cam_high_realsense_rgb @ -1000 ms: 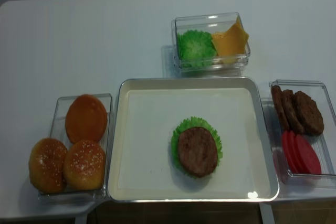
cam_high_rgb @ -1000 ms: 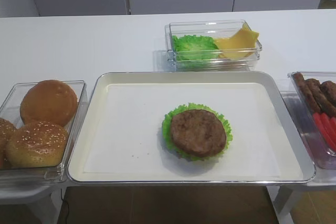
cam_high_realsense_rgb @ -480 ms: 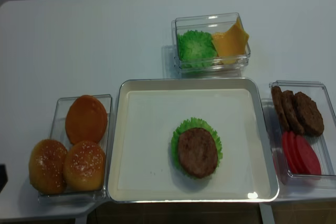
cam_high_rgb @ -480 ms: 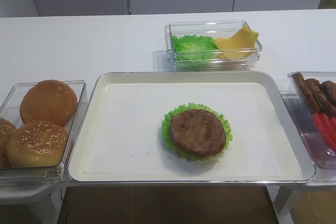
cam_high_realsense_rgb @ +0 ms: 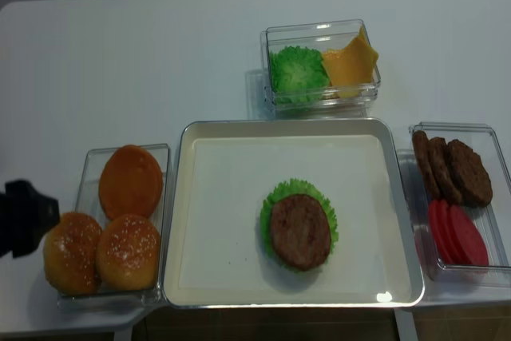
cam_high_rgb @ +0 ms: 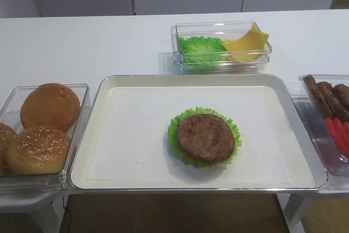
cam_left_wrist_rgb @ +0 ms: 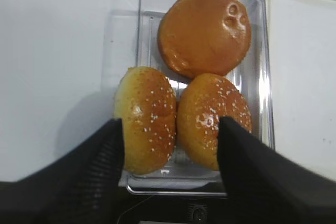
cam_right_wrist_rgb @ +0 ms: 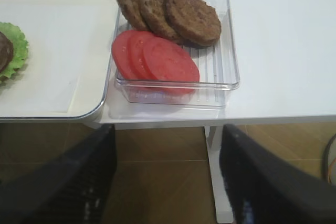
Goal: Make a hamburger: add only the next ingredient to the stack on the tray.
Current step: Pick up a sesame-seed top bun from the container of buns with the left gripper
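Left gripper (cam_left_wrist_rgb: 170, 174) hangs w/ jaws apart, holding nothing, over two seeded buns (cam_left_wrist_rgb: 212, 120) in a clear box (cam_left_wrist_rgb: 252, 51); smooth bun (cam_left_wrist_rgb: 203, 31) at far end. Right gripper (cam_right_wrist_rgb: 168, 182) empty, jaws spread, near the patties (cam_right_wrist_rgb: 168, 10) & tomato slices (cam_right_wrist_rgb: 155, 59). Tray (cam_high_rgb: 92, 129) w/ patty on lettuce (cam_high_rgb: 205, 137) sits right of the buns, nothing between.

Bright even overhead light; glare on tray (cam_high_realsense_rgb: 383, 297) rim; soft shadows; wrist-view jaws dark, blurred

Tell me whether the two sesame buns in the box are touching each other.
Touching. The left wrist view shows the left sesame bun and the right sesame bun pressed side by side, with no gap where their edges meet.
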Robot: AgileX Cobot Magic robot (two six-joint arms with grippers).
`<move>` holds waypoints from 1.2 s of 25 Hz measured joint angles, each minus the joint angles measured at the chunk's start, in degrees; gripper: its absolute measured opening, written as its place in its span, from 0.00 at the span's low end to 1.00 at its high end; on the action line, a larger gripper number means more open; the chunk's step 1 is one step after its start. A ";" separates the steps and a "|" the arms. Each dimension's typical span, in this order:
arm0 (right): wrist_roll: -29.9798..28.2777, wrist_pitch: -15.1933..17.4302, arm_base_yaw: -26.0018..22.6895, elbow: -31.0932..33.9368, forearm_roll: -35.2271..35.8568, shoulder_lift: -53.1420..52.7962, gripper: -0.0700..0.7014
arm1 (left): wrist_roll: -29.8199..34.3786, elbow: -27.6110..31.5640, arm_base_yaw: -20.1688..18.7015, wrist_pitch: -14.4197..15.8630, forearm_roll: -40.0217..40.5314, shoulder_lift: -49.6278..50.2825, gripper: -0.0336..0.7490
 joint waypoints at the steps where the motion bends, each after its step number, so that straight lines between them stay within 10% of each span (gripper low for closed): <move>1: 0.00 0.00 0.00 0.00 0.00 0.00 0.70 | -0.35 -0.04 1.14 -0.38 -0.73 0.73 0.58; 13: -0.11 0.00 0.00 0.00 0.00 0.00 0.70 | 24.26 -0.13 20.32 1.58 -23.38 10.51 0.58; 30: 0.00 0.00 0.00 0.00 0.00 0.00 0.70 | 42.13 -0.27 28.25 9.17 -26.16 20.34 0.58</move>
